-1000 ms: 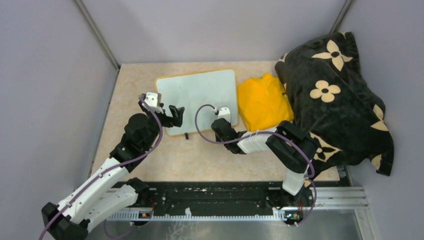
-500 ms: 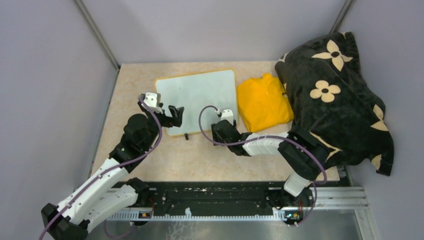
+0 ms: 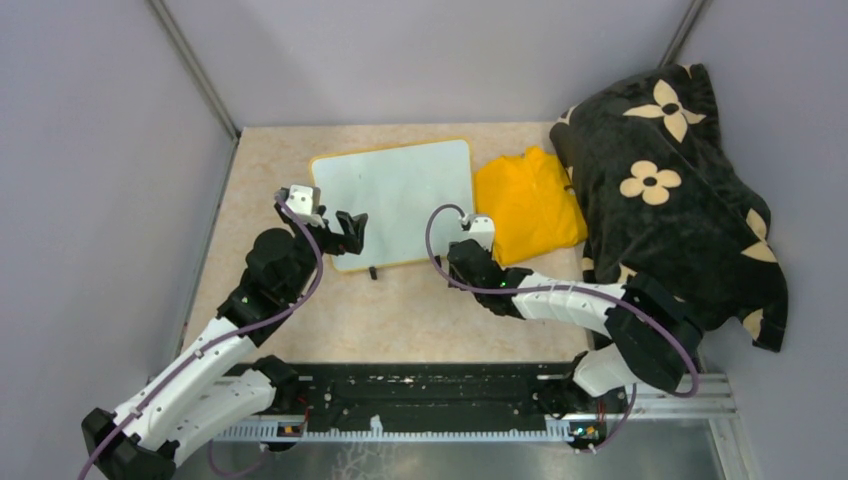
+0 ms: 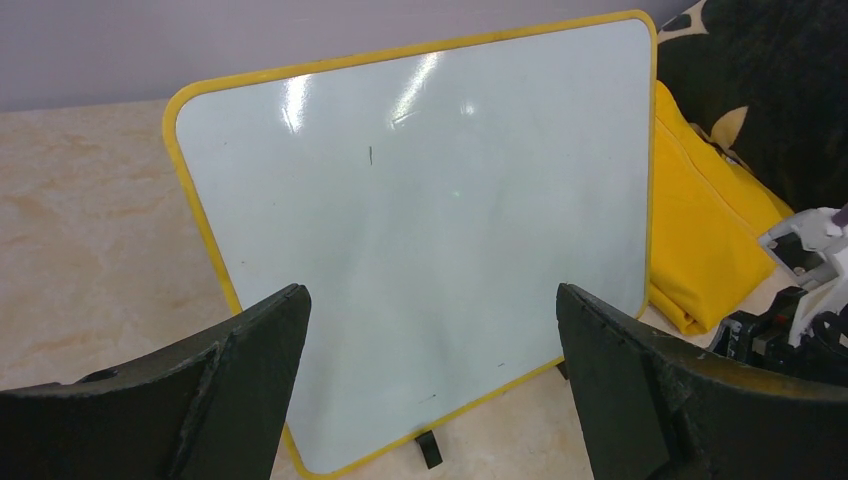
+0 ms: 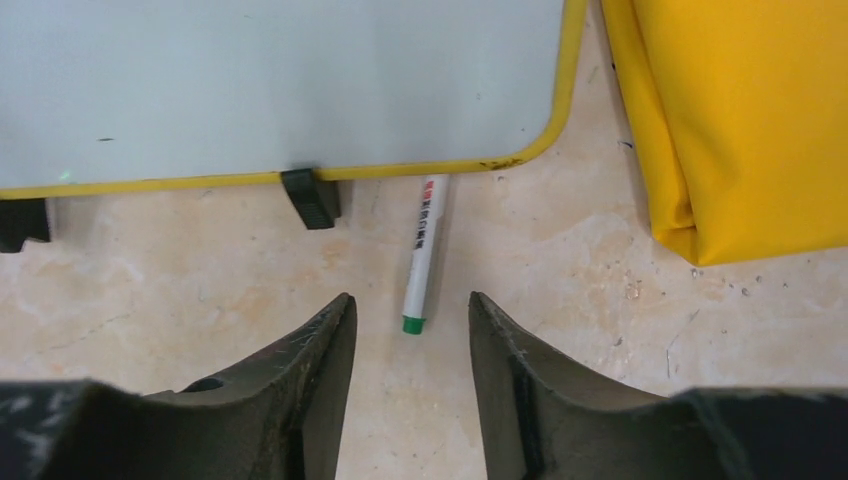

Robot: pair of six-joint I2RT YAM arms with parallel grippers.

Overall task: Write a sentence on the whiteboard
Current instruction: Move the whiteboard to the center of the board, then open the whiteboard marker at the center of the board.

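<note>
Whiteboard (image 3: 395, 195) with a yellow frame, seen from above, propped toward the far middle of a beige table (image 3: 400, 310). A folded yellow cloth (image 3: 527, 205) lies just beside its right edge, and a black flowered blanket (image 3: 670, 190) is heaped farther right. From here the board looks blank.

Left wrist view: the left gripper (image 4: 432, 295) faces the board with its fingers spread wide and nothing between them. The board leans back on its feet. Its glossy face carries only glare and one tiny dark tick near the top. No sentence is visible.

Right wrist view: the right gripper (image 5: 410, 296) has its fingers apart and empty, either side of the near end of a white marker (image 5: 424, 245). The marker lies flat on the table, its far end at the board's lower right corner beside a black foot (image 5: 310, 197).

Writing appears not to have begun. The marker must first be picked up. Whether its green end is a cap or a tip is unclear. The marker cannot be made out from above.
</note>
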